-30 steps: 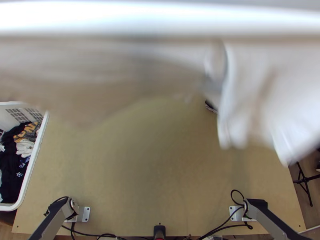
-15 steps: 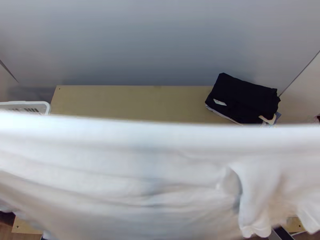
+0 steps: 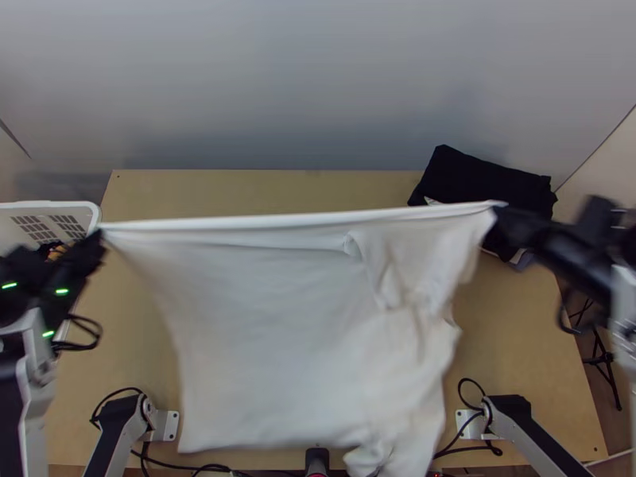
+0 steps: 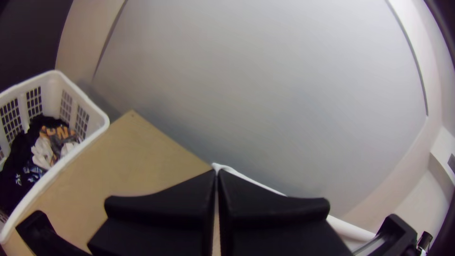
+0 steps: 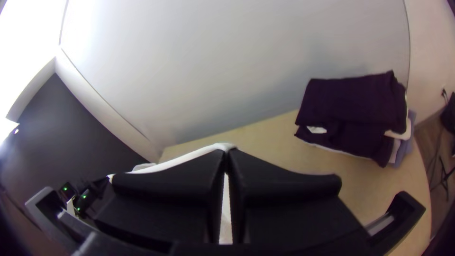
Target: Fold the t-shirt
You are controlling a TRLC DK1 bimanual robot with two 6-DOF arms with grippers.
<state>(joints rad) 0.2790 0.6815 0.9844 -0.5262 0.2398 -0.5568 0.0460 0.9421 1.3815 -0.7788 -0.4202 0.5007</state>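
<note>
Left gripper (image 3: 98,232) and right gripper (image 3: 499,211), each clamped on 1 end of the stretched t-shirt (image 3: 278,334), have brought it lower.

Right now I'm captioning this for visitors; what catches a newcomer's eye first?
The white t-shirt hangs mid-picture, its top edge taut between left tool and right tool. Next come dark folded clothes at the far right corner of the table, then the white laundry basket at left.
</note>
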